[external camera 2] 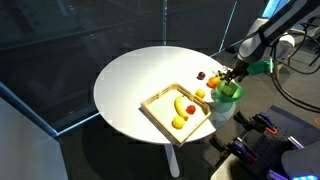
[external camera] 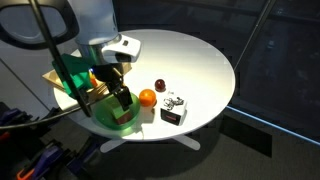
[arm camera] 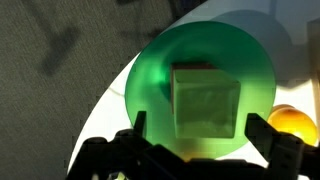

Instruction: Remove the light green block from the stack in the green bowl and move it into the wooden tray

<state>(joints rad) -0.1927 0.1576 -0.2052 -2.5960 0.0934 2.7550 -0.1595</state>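
Pale green block (arm camera: 205, 102), square-faced, in green bowl (arm camera: 150, 80)

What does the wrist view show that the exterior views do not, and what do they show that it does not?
Only the wrist view: the light green block clearly, inside the green bowl, between the fingers of the open tool. Only an exterior view: the wooden tray holding a banana. Both: the bowl and the orange.
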